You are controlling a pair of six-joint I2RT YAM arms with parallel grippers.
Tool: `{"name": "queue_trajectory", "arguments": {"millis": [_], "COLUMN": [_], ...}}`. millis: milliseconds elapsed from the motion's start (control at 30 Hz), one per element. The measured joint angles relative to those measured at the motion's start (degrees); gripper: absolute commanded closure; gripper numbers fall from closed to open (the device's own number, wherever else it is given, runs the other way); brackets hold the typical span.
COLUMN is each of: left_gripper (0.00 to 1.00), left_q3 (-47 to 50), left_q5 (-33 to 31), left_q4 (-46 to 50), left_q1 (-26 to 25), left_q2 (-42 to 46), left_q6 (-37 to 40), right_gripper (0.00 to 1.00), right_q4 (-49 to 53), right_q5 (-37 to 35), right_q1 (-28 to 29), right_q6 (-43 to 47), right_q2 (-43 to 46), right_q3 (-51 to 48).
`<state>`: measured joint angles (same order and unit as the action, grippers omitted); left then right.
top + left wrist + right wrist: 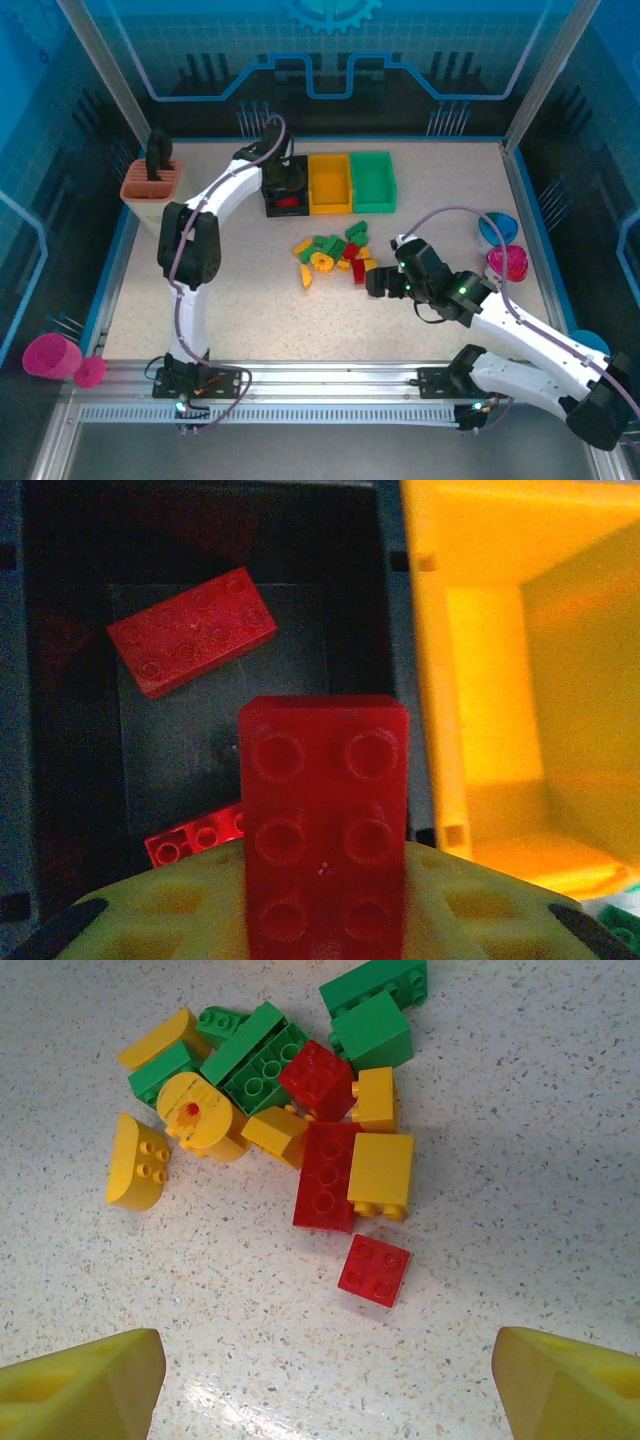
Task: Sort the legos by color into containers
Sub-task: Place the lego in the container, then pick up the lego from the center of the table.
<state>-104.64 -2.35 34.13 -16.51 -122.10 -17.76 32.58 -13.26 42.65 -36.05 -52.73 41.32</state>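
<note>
- Red plastic six-stud brick (325,820): one, pinched by the left gripper (285,178) above the black plastic bin (70,730). Drop step in hand; next move likely calls for parting the fingers.
- Loose red bricks (190,630) lying in that bin: two.
- Right gripper (378,283): fingers spread, hovering beside the brick pile (300,1110).
- Pile count: three red, six yellow, about six green.
- Bins: three in a row, black, yellow bin (329,183), green bin (372,180).

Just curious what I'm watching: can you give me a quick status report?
Left hand grips red brick over black bin. Right hand open above loose legos. Nothing in the way.
</note>
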Motion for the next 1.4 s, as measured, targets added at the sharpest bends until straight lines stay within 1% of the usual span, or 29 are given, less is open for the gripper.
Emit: {"name": "queue_trajectory", "arguments": {"millis": [233, 400, 467, 533, 600, 767, 900, 1000, 1100, 1300, 1400], "left_gripper": [0.62, 0.58, 0.52, 0.37, 0.36, 0.36, 0.36, 0.36, 0.35, 0.35, 0.34], "left_q3": [-6.0, -6.8, -6.8, -6.8, -6.8, -6.0, 0.7, 6.0, 11.1, 22.2, 29.4], "left_q5": [0.0, 0.0, 0.1, 0.1, 0.3, 0.4, 1.2, 1.8, 2.3, 2.3, 2.4], "left_q4": [3.9, 5.3, 5.7, 6.3, 6.6, 6.5, 5.1, 2.8, -0.3, -5.7, -7.7], "left_q1": [0.2, 0.2, 0.2, 0.2, 0.2, 0.2, 0.2, 0.2, -0.5, -5.0, -7.1], "left_q2": [-4.9, -6.0, -6.2, -6.4, -6.4, -5.4, 1.9, 10.4, 19.7, 34.8, 40.6], "left_q6": [0.3, 0.4, 0.5, 0.9, 0.9, -0.2, -1.5, -2.6, -2.9, -2.8, -2.6], "right_gripper": [0.14, 0.14, 0.14, 0.14, 0.14, 0.17, 0.19, 0.20, 0.25, 0.35, 0.36], "right_q4": [0.0, 0.6, 0.7, 0.8, 0.9, 1.2, 2.6, 3.8, 4.4, 5.2, 5.3], "right_q5": [0.2, 0.2, 0.2, 0.2, 0.2, 0.0, -0.5, -0.9, -1.3, -3.0, -4.0], "right_q1": [0.6, 1.2, 1.2, 1.2, 1.2, 1.6, 2.8, 3.3, 3.6, 3.8, 3.9], "right_q6": [0.0, 0.0, 0.0, 0.0, 0.0, 0.0, 0.0, 0.0, 0.0, -1.3, -1.7], "right_q2": [-0.1, -0.2, -0.2, -0.2, -0.3, -1.8, -4.7, -7.8, -11.5, -20.1, -24.4], "right_q3": [0.0, 0.0, 0.0, 0.0, 0.0, 0.0, 0.1, 0.7, 1.5, 4.2, 5.9]}}
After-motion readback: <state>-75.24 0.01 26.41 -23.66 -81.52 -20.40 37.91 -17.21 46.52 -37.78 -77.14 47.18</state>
